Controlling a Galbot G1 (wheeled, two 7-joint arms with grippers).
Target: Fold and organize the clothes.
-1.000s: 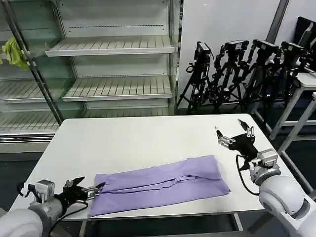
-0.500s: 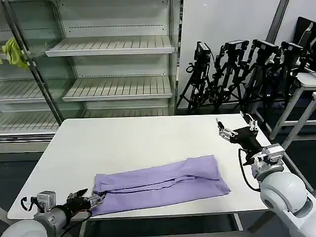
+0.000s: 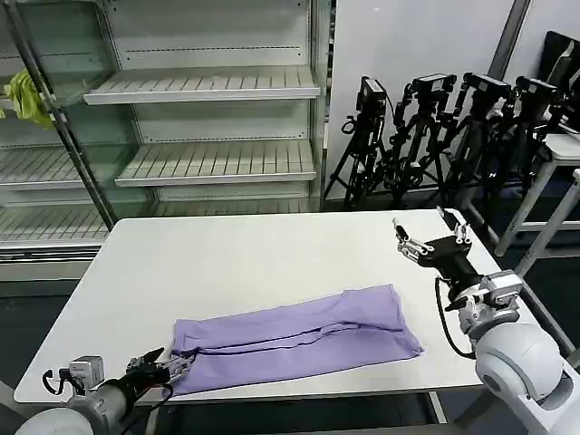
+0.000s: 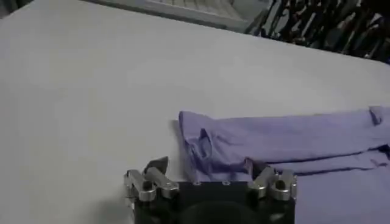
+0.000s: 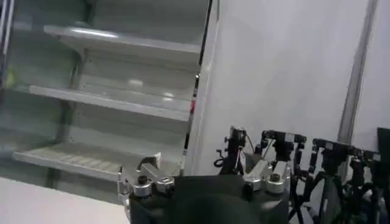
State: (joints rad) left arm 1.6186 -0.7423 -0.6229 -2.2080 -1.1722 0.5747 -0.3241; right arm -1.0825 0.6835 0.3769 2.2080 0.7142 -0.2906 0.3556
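T-shirt (image 3: pixel 294 340) beside open left end effector (image 3: pixel 172 367)

White table (image 3: pixel 227 263) in front of empty slatted shelving (image 3: pixel 204 83); black tripods (image 3: pixel 435 136) against white wall panel (image 3: pixel 408 45); yellow-green cloth (image 3: pixel 27 98), possibly hanging on the shelf frame.

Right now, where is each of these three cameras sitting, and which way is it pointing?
Head view: sits on the robot's head, looking forward and down at the table and folded T-shirt; both arms show, left gripper at the near left edge, right gripper raised at the right.
Left wrist view: sits on the left arm, looking low across the table at the T-shirt's end; its open fingers show.
Right wrist view: sits on the right arm, facing the shelves; its open fingers show.
Shared: head and left wrist views both show the T-shirt.
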